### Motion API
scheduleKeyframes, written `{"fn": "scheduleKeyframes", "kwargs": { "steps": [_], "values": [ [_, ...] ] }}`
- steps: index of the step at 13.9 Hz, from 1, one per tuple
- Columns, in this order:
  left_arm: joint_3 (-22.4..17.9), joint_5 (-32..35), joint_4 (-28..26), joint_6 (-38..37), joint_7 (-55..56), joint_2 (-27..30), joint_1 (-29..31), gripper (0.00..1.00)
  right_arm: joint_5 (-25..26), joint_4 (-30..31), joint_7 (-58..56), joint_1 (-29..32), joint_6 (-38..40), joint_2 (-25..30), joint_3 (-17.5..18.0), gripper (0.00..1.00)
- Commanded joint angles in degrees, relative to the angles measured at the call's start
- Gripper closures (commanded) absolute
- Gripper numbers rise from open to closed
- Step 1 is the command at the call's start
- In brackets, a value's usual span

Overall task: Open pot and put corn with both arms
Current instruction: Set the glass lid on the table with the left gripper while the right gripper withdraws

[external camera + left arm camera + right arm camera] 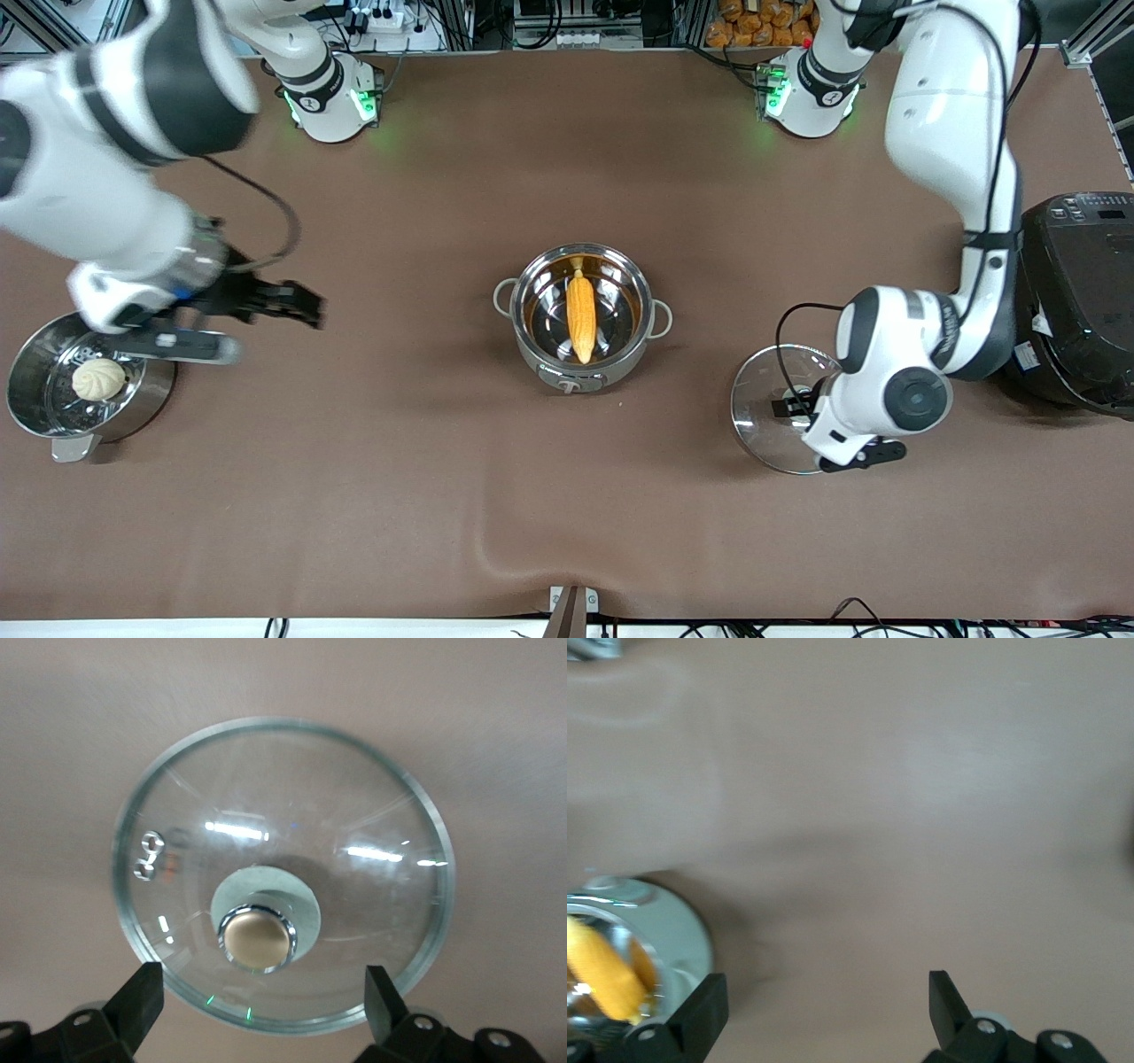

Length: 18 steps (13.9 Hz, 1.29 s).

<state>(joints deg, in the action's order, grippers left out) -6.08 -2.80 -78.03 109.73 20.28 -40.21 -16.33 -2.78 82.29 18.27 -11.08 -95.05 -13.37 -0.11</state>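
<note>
Front view: corn [581, 315] lay in pot [640, 354]; lid [769, 416] under open, empty left gripper [261, 997]; right gripper [297, 303] open, empty, well apart.

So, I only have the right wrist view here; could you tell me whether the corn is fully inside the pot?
Observer: Yes, the corn lies wholly inside the open pot.
Operator: Thank you. Where is the lid, please?
Observer: The glass lid rests on the table toward the left arm's end, apart from the pot, with the open left hand over it.
Operator: And what is beside my right hand?
Observer: The open right hand is beside a steamer pot holding a bun.
</note>
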Motion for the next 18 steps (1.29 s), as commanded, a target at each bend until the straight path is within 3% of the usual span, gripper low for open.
{"fn": "scheduleKeyframes", "kwargs": {
  "steps": [1, 6, 9, 10, 12, 14, 18],
  "values": [
    [-0.25, -0.89, -4.84, -1.71, -0.41, 10.73, 0.77, 0.00, 6.62, 3.05, -3.31, 1.94, 4.68, 5.18, 1.16, 0.00],
    [-0.34, -0.36, -18.27, -1.80, -3.13, 32.08, 2.44, 0.00, 6.03, -0.55, -12.27, 6.15, 11.11, 6.51, 0.90, 0.00],
    [-0.16, 1.73, -21.82, -7.04, -3.67, 42.12, 1.75, 0.00, -2.99, -2.66, -14.84, 11.68, 11.90, 6.25, 0.99, 0.00],
    [0.10, 4.01, -21.56, -9.24, -3.67, 44.14, 0.96, 0.00, -3.02, -2.92, -14.84, 12.05, 12.43, 6.25, 0.99, 0.00],
    [3.16, 5.61, -21.29, -11.98, -4.45, 46.09, 1.99, 0.00, -2.23, -4.50, -15.19, 12.14, 13.22, 6.25, 0.81, 0.00],
    [11.13, 5.53, -18.93, -15.92, -10.49, 46.19, 9.79, 0.00, -2.06, -5.21, -15.63, 12.58, 13.58, 6.16, 0.64, 0.00],
    [12.32, 4.83, -12.34, -23.49, -19.73, 44.96, 12.02, 0.00, 2.16, -5.21, -19.58, 12.49, 13.75, 6.16, 0.81, 0.00]
  ]
}}
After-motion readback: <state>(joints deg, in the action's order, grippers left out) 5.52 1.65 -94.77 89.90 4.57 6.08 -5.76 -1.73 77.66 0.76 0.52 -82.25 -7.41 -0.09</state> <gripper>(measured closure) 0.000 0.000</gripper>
